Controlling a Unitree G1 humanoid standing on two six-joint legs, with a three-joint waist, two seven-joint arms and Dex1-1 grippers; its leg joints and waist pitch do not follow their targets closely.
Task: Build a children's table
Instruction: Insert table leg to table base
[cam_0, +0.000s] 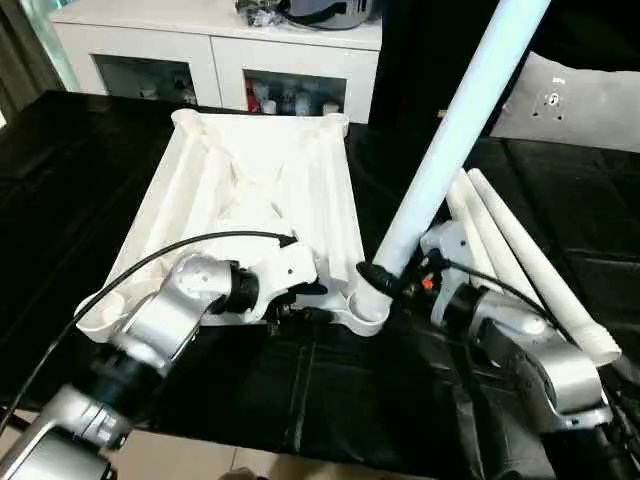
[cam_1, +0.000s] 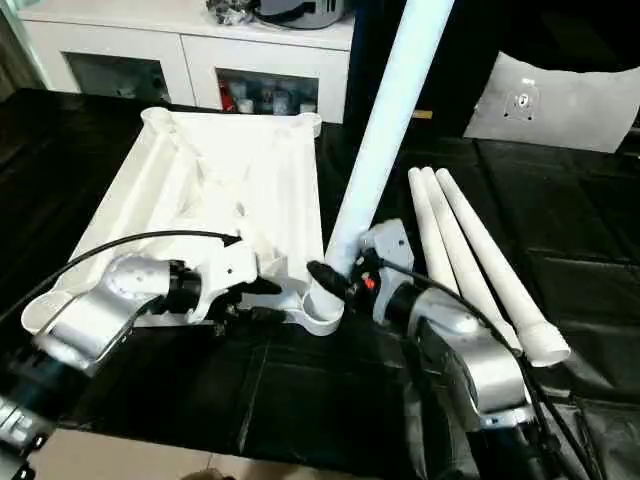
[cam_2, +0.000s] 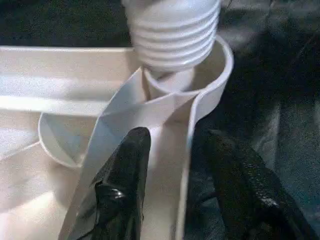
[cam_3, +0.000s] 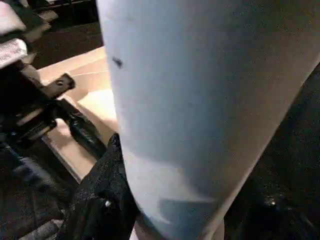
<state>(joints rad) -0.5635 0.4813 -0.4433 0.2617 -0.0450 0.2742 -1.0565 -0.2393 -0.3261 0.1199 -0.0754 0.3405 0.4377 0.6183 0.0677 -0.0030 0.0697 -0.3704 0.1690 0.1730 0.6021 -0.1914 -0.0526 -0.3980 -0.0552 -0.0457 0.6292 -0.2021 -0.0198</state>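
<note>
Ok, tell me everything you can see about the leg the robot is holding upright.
The leg is a long, round, tapered white plastic tube, leaning slightly. Its ribbed, threaded lower end sits at the near right corner socket of the upturned tabletop, not fully in. The right gripper clamps it near the base; the left gripper pinches the tabletop's edge beside it.

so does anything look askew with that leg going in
Yes: the leg in the right gripper leans instead of standing square to the tabletop, and its threaded end sits above the corner socket, not yet screwed in.
</note>
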